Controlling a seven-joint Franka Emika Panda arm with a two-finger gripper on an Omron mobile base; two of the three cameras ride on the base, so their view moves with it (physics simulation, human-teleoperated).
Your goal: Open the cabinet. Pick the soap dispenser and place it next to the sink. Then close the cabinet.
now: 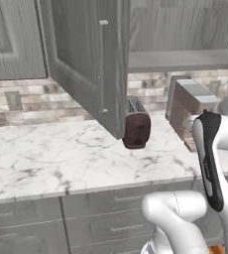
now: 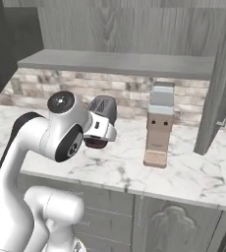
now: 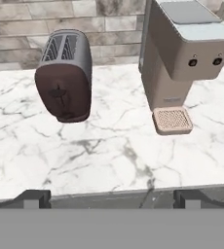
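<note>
Cabinet (image 1: 86, 64): one grey wood-grain wall unit above the marble counter (image 1: 46, 154), both doors swung open, plain grey shelf (image 2: 120, 64) exposed. The left base view alone shows the left door's recessed panel and slim vertical bar handle (image 1: 102, 67); the right base view alone shows the edge of the right door (image 2: 218, 93) hanging past the coffee machine.

Toaster (image 3: 64, 75): one, dark brown with two top slots, on the counter left of the coffee machine, well apart from it. The hand view gives its lever face; the right base view hides most of it behind the arm.

Coffee machine (image 3: 182, 53): one, beige with grey lid, drip tray at its foot, against the brick backsplash (image 3: 46, 29).

Drawer fronts (image 1: 111, 218): grey, below the counter edge, horizontal handles; count unclear.

Gripper (image 3: 111, 199): one, two dark fingertips (image 3: 33, 198) spread wide, nothing between them, level with the counter's front edge, below the toaster and coffee machine in the hand view.
</note>
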